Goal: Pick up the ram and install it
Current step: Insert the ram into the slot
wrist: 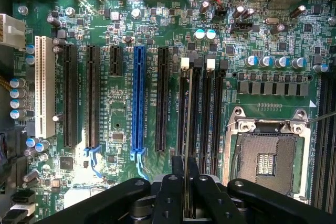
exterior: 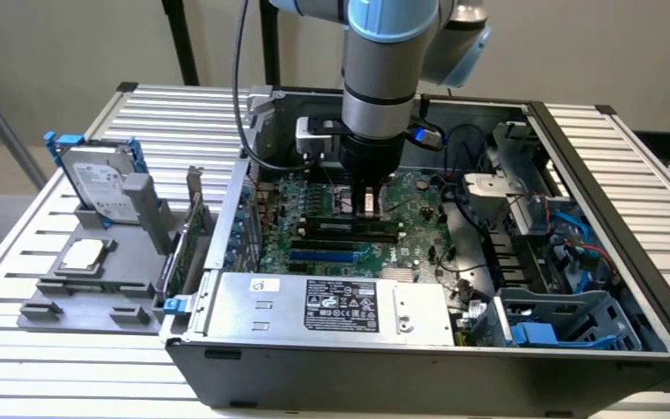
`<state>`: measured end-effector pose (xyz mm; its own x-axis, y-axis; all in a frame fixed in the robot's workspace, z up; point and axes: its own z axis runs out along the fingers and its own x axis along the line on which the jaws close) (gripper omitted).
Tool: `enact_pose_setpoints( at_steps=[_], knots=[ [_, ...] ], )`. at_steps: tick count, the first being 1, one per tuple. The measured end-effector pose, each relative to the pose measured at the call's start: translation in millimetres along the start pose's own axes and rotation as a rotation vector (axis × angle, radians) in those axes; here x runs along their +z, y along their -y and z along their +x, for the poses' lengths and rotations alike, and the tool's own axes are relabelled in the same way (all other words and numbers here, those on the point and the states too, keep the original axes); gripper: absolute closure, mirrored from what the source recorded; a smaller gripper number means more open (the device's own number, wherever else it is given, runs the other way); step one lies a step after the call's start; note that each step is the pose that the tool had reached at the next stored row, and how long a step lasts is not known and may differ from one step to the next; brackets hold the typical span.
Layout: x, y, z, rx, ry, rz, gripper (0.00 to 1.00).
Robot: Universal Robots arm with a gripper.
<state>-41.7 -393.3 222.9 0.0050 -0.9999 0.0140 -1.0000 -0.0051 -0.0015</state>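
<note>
matt green motherboard [wrist: 126,19], glossy blue plastic slot [wrist: 138,98], ribbed metal table [exterior: 32,262].

wall [exterior: 67,44]: plain beige | table [exterior: 172,113]: ribbed metal slats | black posts [exterior: 179,39] behind | light: even

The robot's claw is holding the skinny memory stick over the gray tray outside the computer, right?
Not quite. The claw is holding the skinny memory stick, but inside the open computer, just above the black slots on the green board. The gray tray sits outside, on the exterior view's left. Both the exterior and wrist views show this.
</note>
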Motion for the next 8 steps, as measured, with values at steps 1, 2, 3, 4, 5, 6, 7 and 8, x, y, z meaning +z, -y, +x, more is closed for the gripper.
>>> enact_pose_setpoints(
  at_steps=[1,2,3,4,5,6,7,8],
  knots=[
    [0.1,0.0,0.0,0.0,0.0,0.0,0.86],
    [0.1,0.0,0.0,0.0,0.0001,0.0,0.86],
    [0.1,0.0,0.0,0.0,0.0,0.0,0.86],
    [0.2,0.0,0.0,0.0,0.0001,0.0,0.86],
    [0.2,0.0,0.2,0.0,0.0002,0.0001,0.86],
    [0.2,0.0,0.4,0.0,0.0002,0.0001,0.86],
    [0.2,0.0,0.7,0.0,0.0,-0.0001,0.86],
    [0.2,0.0,1.0,0.0,0.0,-0.0003,0.86]
  ],
)
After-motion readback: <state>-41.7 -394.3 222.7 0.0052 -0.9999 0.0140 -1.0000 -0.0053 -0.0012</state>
